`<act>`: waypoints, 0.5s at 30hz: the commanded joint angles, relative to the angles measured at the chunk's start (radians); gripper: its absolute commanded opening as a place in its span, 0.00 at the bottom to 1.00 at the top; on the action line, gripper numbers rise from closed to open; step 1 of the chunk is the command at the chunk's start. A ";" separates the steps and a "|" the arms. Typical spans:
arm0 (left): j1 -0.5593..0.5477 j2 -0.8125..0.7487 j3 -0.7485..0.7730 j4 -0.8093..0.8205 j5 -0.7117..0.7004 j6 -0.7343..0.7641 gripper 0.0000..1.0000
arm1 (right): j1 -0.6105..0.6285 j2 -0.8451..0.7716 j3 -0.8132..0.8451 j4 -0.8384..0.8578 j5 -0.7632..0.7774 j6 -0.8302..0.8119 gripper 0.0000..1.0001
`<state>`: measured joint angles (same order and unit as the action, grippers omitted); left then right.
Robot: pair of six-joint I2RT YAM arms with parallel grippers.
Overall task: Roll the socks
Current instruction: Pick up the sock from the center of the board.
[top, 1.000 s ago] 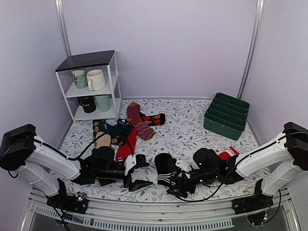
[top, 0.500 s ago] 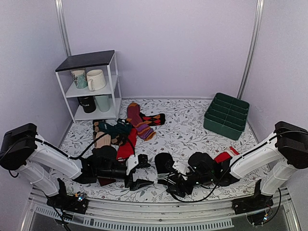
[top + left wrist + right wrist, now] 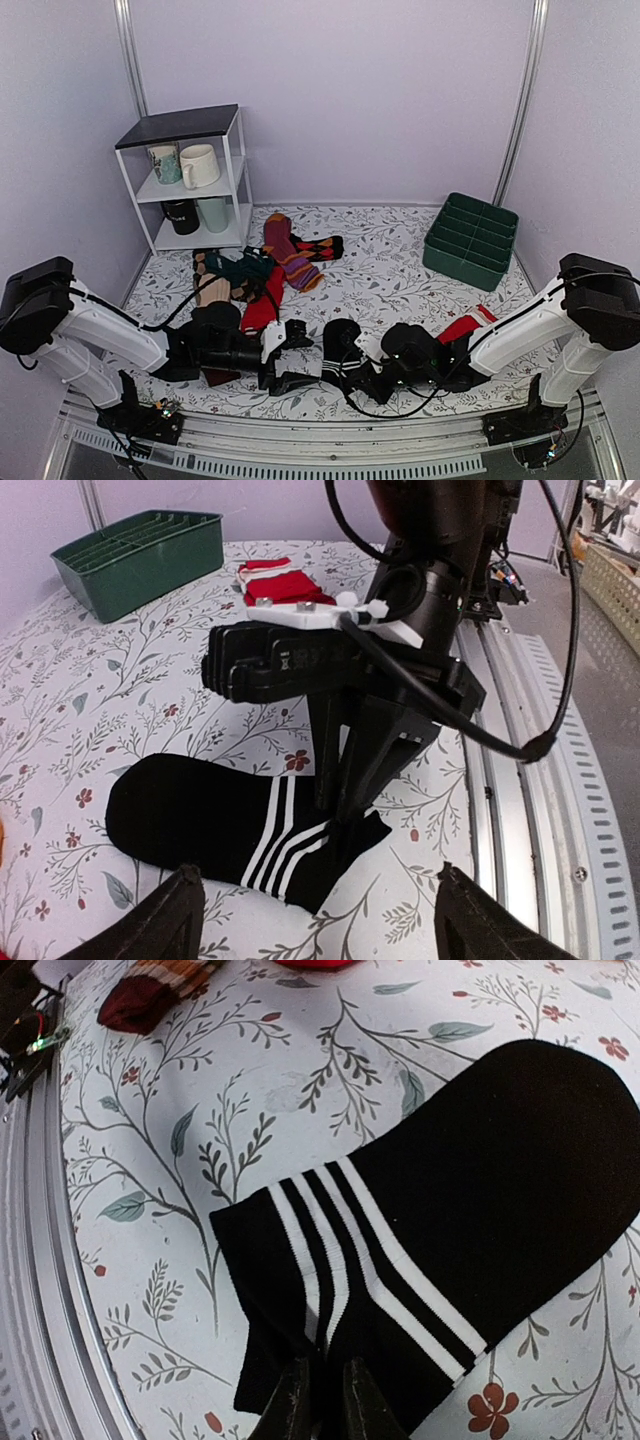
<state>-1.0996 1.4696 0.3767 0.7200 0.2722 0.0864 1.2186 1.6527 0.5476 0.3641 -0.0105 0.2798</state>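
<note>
The black socks [image 3: 338,345] with thin white stripes across the cuff lie flat on the flowered table near the front, between my two arms. They show as one black shape [image 3: 190,805], so I cannot tell whether two are stacked. My right gripper [image 3: 364,376] is low on the table, shut on the cuff edge [image 3: 300,1320], and its fingertips [image 3: 292,1395] pinch a raised fold of fabric. My left gripper [image 3: 291,355] stands open just left of the socks with nothing between its fingers [image 3: 185,905]. The cuff and the right gripper [image 3: 345,815] lie straight ahead of it.
A red sock with a white cuff [image 3: 468,324] lies behind the right arm. A heap of coloured socks [image 3: 268,268] sits behind the left gripper. A green divided bin [image 3: 470,240] stands at the back right. A white shelf with mugs [image 3: 190,180] stands at the back left. The metal rail [image 3: 330,455] runs along the front.
My right gripper came down onto the cuff and closed on it. The left gripper stayed open and hardly moved.
</note>
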 commanded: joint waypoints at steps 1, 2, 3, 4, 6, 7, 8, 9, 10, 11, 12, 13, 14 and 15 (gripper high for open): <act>-0.007 0.002 -0.007 0.012 0.053 0.039 0.81 | 0.018 0.059 -0.019 -0.210 -0.006 0.058 0.11; -0.007 0.010 -0.002 0.002 0.056 0.048 0.81 | 0.019 0.057 -0.015 -0.223 0.000 0.068 0.10; -0.007 0.016 0.007 -0.013 0.057 0.059 0.81 | 0.019 0.056 -0.014 -0.234 0.005 0.077 0.10; -0.008 0.023 0.018 -0.029 0.058 0.071 0.80 | 0.018 0.057 -0.011 -0.241 0.005 0.083 0.10; -0.007 0.030 0.042 -0.067 0.054 0.085 0.79 | 0.019 0.063 -0.004 -0.256 0.000 0.095 0.27; -0.007 0.032 0.052 -0.080 0.052 0.089 0.79 | 0.019 0.063 0.000 -0.259 -0.001 0.103 0.36; -0.008 0.029 0.057 -0.087 0.053 0.092 0.79 | 0.019 0.059 0.001 -0.260 -0.001 0.108 0.42; -0.007 0.027 0.060 -0.088 0.056 0.095 0.79 | 0.019 0.051 0.001 -0.258 0.006 0.107 0.48; -0.007 0.026 0.061 -0.089 0.057 0.098 0.79 | 0.019 0.045 0.001 -0.256 0.015 0.103 0.53; -0.005 0.026 0.062 -0.089 0.056 0.101 0.79 | 0.019 0.032 0.003 -0.255 0.026 0.098 0.57; -0.006 0.027 0.064 -0.089 0.055 0.104 0.80 | 0.019 0.021 0.006 -0.254 0.040 0.086 0.60; -0.006 0.032 0.068 -0.092 0.051 0.105 0.80 | 0.020 0.007 0.009 -0.252 0.052 0.077 0.61; -0.006 0.033 0.070 -0.095 0.048 0.103 0.80 | 0.023 -0.008 0.011 -0.247 0.066 0.063 0.62; -0.005 0.035 0.071 -0.096 0.047 0.102 0.80 | 0.028 -0.024 0.010 -0.241 0.080 0.046 0.62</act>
<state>-1.1007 1.4906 0.4267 0.6548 0.3103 0.1696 1.2415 1.6482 0.5884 0.3016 -0.0021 0.3508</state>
